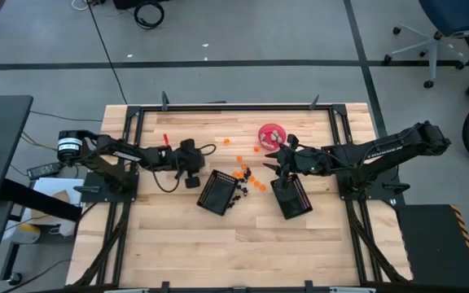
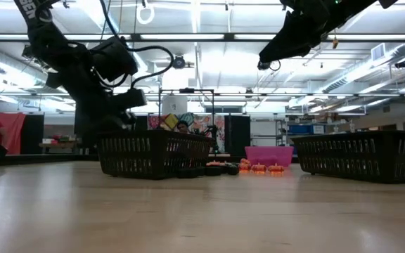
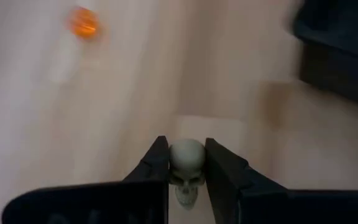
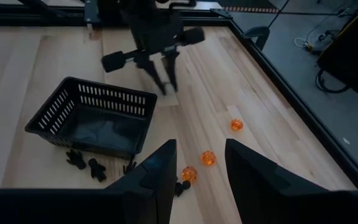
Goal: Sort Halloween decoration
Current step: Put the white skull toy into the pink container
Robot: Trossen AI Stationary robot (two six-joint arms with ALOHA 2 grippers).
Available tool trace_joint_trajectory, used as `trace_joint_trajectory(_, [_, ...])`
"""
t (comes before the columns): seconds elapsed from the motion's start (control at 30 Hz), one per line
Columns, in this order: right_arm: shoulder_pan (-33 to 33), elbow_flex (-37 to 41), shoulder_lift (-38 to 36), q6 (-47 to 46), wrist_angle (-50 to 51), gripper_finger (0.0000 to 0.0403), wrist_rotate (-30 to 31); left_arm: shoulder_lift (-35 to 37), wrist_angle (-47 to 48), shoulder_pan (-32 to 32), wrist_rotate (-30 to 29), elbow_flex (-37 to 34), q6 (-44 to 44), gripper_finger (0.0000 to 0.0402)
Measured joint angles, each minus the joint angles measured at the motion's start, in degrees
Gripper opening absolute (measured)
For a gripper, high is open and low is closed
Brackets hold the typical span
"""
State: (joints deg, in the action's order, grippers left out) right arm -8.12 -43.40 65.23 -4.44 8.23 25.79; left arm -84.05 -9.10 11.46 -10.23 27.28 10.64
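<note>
A small pale grey-white skull piece (image 3: 187, 160) sits between the fingers of my left gripper (image 3: 187, 171), which is shut on it over the table's left-middle (image 1: 190, 167), left of the left black basket (image 1: 218, 193). Orange pieces (image 1: 251, 177) and black pieces (image 1: 238, 194) lie loose on the wood between the two baskets. One orange piece (image 3: 83, 22) lies beyond the left gripper. My right gripper (image 4: 197, 165) is open and holds nothing. It hangs over the orange pieces (image 4: 208, 158) near the pink bowl (image 1: 271, 134). My left gripper pinches the skull piece by its two sides (image 3: 174, 163) between the two fingers. The rounded crown pokes out past the fingertips and the face sits farther back between them. In the right wrist view the fingers (image 4: 165, 79) point down at the table.
A second black basket (image 1: 291, 198) lies below the right gripper. The pink bowl (image 2: 268, 154) holds pale pieces. Black figures (image 4: 86, 163) lie beside the left basket's wall (image 4: 95, 124). A red piece (image 1: 165, 138) lies near the left arm. Bare wood spreads toward the near edge.
</note>
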Motion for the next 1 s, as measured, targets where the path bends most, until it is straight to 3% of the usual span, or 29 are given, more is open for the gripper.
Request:
trace_joint_trajectory(0.2, [0.0,0.0,0.0,0.1,0.0,0.0141,0.0,-0.2,-0.4,0.2,-5.6,3.5,3.5,0.0053])
trace_joint_trajectory(0.43, [0.0,0.0,0.0,0.5,-1.3,0.0141,0.0,-0.7,-0.6,3.2,-5.8,10.2,7.9,0.0053])
trace_joint_trajectory(0.53, [0.0,0.0,0.0,1.1,-2.3,0.0141,0.0,-2.8,-2.8,4.9,-2.6,13.8,8.7,0.0053])
trace_joint_trajectory(0.73, [0.0,0.0,0.0,1.2,-3.8,0.0141,0.0,-12.0,-13.5,7.1,5.8,21.0,6.3,0.0053])
trace_joint_trajectory(1.0, [0.0,0.0,0.0,1.2,-5.9,0.0141,2.1,-27.1,-13.6,7.1,7.5,37.3,-3.3,0.0053])
